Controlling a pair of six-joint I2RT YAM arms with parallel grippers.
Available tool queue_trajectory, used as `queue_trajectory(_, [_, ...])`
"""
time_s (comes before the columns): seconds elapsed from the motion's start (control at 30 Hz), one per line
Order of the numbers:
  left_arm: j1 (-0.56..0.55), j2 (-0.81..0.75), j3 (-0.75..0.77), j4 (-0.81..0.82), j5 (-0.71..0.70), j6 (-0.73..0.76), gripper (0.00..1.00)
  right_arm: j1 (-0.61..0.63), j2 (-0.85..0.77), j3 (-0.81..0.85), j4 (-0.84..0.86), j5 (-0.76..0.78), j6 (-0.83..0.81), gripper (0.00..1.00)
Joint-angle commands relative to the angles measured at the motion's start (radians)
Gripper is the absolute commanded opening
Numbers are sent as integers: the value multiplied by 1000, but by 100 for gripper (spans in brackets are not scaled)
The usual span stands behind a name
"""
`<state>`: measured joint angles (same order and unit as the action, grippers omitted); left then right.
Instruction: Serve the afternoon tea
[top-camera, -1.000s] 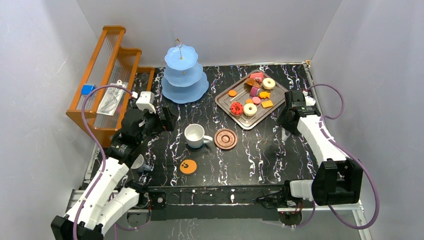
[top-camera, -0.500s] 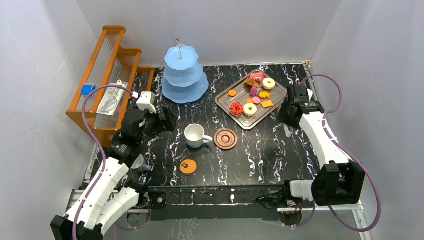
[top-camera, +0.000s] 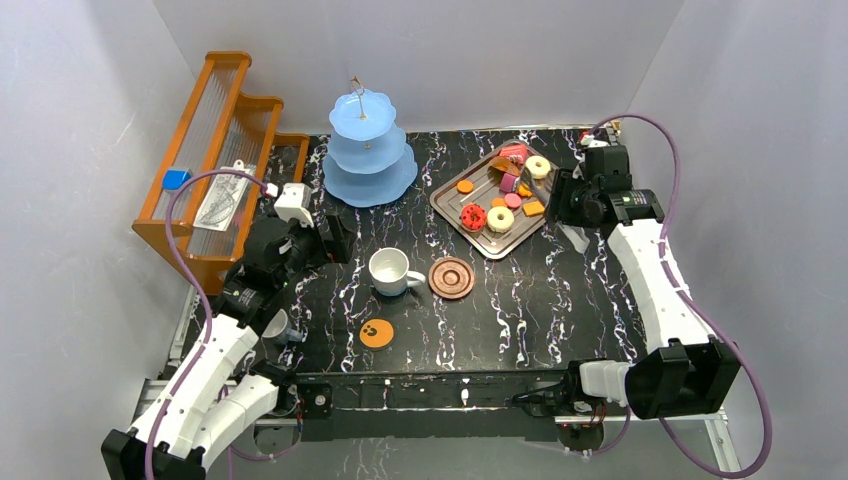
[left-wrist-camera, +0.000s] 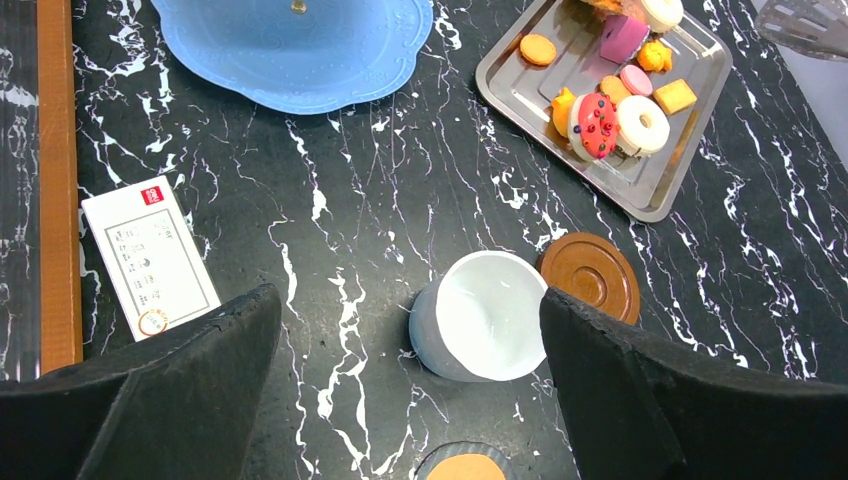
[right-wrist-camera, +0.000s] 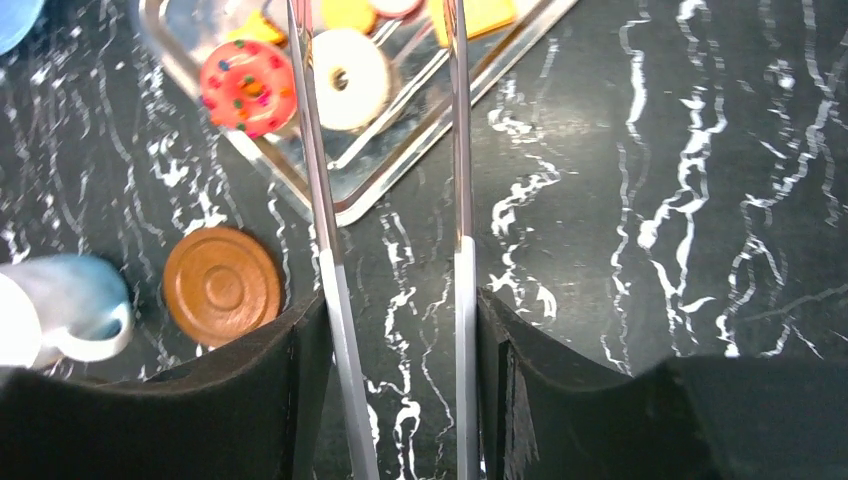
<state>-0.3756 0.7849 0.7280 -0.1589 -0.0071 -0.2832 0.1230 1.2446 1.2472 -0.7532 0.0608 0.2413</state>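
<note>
Status: basically at the start, nothing served yet.

- **Near-left edge of the tabletop (top-camera: 530, 310):** the grey cup (top-camera: 277, 326) sits half hidden by the left arm. It is off its paw-print coaster (top-camera: 376, 333), which lies bare by the near edge.
- **Mid-table:** the white mug (top-camera: 388, 270) stands on the marble just beside the brown saucer (top-camera: 451, 277), not on it. The left gripper (left-wrist-camera: 407, 300) hangs to the left of the mug, jaws spread wide, holding nothing.
- **Toward the far-right corner:** the right gripper (right-wrist-camera: 400, 300) is clamped on metal tongs (right-wrist-camera: 312, 150), blades reaching over the silver tray (top-camera: 450, 203). All the pastries (top-camera: 513, 200) are on the tray, and none is lifted as far as I can tell.
- **Far edge:** the blue three-tier stand (top-camera: 370, 190) has every tier bare.

Left to do, my read: pastries to stand, mug onto saucer, cup onto coaster.

Text: a white card (left-wrist-camera: 150, 255) beside the orange rack (top-camera: 226, 58) has a red logo and print, too small to read. The coaster carries a paw mark only. Nothing else is legible.
</note>
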Motion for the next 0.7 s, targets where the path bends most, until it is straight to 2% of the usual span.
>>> queue_trajectory(0.0, [-5,-1,-5,19,4,17,98,41,1,51,44,-134,-28,53])
queue_trajectory(0.23, [-5,-2,-6,19,1,19,98,196,50,57,41,-129,-13,60])
queue_trajectory(0.37, [-5,4,-6,21,4,19,98,231,83,57,56,-115,-10,62])
queue_trajectory(0.4, [-5,6,-6,21,4,19,98,233,90,61,49,-101,-5,61])
queue_trajectory(0.5, [-5,8,-6,21,5,19,98,233,108,69,17,4,20,41])
queue_trajectory(0.53, [-5,8,-6,20,6,19,98,231,107,68,11,35,32,40])
queue_trajectory(0.6, [-5,8,-6,20,6,19,98,231,90,65,3,83,46,42])
queue_trajectory(0.67, [-5,4,-6,21,7,19,98,230,65,61,5,121,53,49])
